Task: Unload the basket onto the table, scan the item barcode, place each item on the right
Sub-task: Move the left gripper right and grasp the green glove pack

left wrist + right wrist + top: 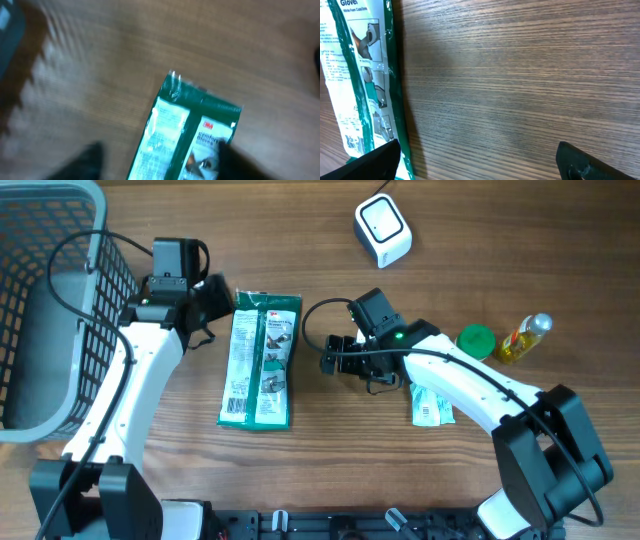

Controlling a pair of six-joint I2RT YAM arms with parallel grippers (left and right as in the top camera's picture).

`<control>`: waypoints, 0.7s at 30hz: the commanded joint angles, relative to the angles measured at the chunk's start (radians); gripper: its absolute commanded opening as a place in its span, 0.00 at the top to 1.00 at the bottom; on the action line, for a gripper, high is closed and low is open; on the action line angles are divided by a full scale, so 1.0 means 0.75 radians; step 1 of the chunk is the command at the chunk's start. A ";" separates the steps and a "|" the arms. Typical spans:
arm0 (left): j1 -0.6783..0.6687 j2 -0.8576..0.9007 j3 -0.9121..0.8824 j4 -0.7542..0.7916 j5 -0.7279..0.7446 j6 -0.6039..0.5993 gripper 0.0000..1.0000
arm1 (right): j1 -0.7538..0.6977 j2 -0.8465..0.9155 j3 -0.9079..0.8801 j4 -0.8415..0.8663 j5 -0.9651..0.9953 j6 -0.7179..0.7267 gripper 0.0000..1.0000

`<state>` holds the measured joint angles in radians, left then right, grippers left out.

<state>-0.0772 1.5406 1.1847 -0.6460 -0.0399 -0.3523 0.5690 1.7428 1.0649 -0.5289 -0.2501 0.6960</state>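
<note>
From overhead, the glove packet [260, 360] lies flat and lengthwise on the table [300, 240], left of the middle, with the white scanner [383, 228] well apart toward the far edge. The left pincer [213, 307] hangs near the packet's far left corner, still well above the table. The right pincer [335, 358] hangs near the packet's right side, apart from it. The step in hand looks like the pickup, with nothing lifted yet. The left wrist view is badly blurred: one dark finger [235, 160] overlaps the packet's right edge and the other is off to the left over bare wood, so I cannot tell whether these jaws are apart or clamped. In the right wrist view the two fingers stand wide apart over bare wood, holding nothing, with the packet's long edge off to the left. Next, I judge, comes a firm grip on the packet's edge, then lifting it and turning its barcode toward the scanner.
</note>
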 commanded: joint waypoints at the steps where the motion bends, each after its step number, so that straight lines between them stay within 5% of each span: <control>1: 0.001 0.061 -0.022 -0.065 0.046 0.012 0.96 | 0.003 -0.025 0.009 0.002 0.031 0.015 0.00; 21: -0.165 0.407 -0.153 -0.077 0.132 0.011 0.96 | 0.003 -0.025 0.009 0.006 0.035 0.015 0.00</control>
<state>-0.1524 1.8328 1.0969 -0.7109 0.0353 -0.3489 0.5690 1.7428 1.0649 -0.5266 -0.2417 0.6960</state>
